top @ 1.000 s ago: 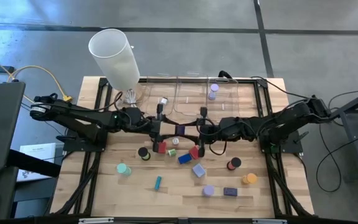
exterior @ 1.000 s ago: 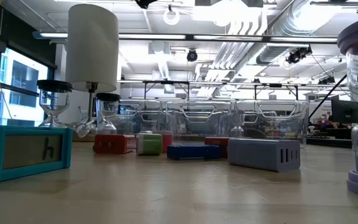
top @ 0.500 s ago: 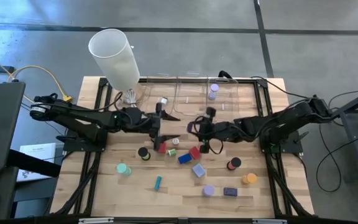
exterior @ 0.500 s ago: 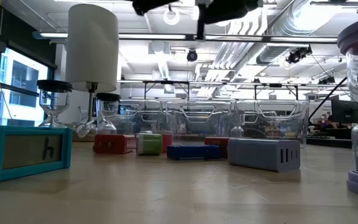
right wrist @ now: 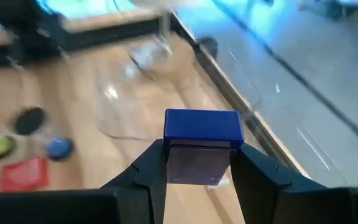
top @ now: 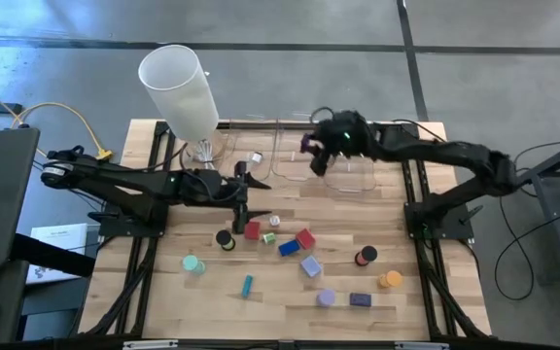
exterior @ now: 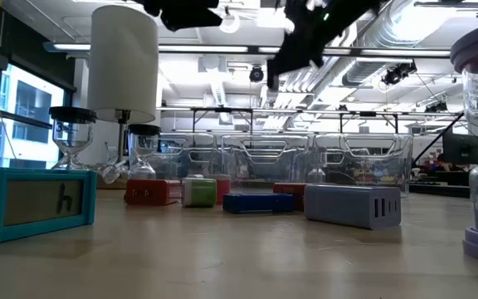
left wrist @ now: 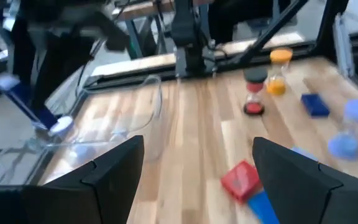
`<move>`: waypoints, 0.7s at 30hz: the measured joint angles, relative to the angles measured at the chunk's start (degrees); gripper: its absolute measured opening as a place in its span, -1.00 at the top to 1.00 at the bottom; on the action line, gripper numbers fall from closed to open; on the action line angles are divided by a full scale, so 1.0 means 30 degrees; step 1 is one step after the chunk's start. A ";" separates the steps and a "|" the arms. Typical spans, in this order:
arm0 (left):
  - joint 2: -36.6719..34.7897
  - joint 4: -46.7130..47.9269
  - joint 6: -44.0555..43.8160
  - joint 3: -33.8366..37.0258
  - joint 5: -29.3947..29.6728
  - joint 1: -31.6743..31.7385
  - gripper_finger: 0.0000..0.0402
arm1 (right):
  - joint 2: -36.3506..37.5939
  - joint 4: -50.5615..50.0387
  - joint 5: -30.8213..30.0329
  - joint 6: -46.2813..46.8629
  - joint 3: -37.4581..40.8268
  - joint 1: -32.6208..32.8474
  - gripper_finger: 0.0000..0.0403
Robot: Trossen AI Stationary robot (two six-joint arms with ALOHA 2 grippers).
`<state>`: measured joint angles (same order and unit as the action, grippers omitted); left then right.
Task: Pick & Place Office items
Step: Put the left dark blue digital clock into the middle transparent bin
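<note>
My right gripper (top: 314, 156) hangs above the clear bins (top: 282, 167) at the far edge, shut on a blue-purple block (right wrist: 202, 127). My left gripper (top: 246, 191) stands open above the table's middle, with nothing between its fingers (left wrist: 114, 171). Below and to the right of it lie the other office items: two red blocks (top: 252, 230) (top: 305, 238), a blue block (top: 288, 248), a lavender block (top: 310, 265), a black roll (top: 225, 238), a teal stick (top: 247, 285), a green roll (top: 192, 263), a purple block (top: 360, 300) and an orange roll (top: 389, 280). My right gripper pinches the block's two opposite sides (right wrist: 173, 155) between its two fingers. It comes from the table's right, slanting down. The block's blue end (right wrist: 202, 123) sticks out past the fingertips. The block is lifted clear, above the bins.
A tall white cylinder (top: 178, 86) stands at the far left corner. Several clear bins (top: 350, 165) line the far edge. Dark frame rails (top: 418, 233) run along both sides of the table. Bare wood lies along the near edge.
My right gripper has carried the block from the table's middle toward the far edge, over the clear bins, rolling its wrist on the way. My left gripper, which met the block a second ago, has opened and let it go, staying about where it was.
</note>
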<state>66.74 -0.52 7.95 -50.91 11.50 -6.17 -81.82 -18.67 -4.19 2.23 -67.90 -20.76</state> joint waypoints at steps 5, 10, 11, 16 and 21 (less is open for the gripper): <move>-0.0508 0.1000 -0.0230 0.0019 0.0099 0.0007 -0.46 | -0.3030 -0.1946 0.0413 0.0044 -0.2566 -0.1179 0.35; -0.1032 0.1936 -0.0249 0.0005 0.0149 0.0007 -0.46 | -0.5889 -0.3945 0.0259 0.0266 -0.5458 -0.2036 0.35; -0.1177 0.2305 -0.0254 0.0007 0.0149 0.0007 -0.46 | -0.6378 -0.4201 0.0311 0.0285 -0.5971 -0.2263 0.35; -0.1520 0.2998 -0.0292 0.0012 0.0142 0.0007 -0.46 | -0.8593 -0.4799 0.1079 0.0400 -0.7319 -0.3018 0.35; -0.1677 0.3222 -0.0300 0.0012 0.0139 0.0001 -0.46 | -0.9789 -0.4694 0.1890 0.0770 -0.7598 -0.3524 0.35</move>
<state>61.71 9.15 7.05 -50.87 11.91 -6.17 -111.19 -32.75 1.48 4.54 -90.70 -31.34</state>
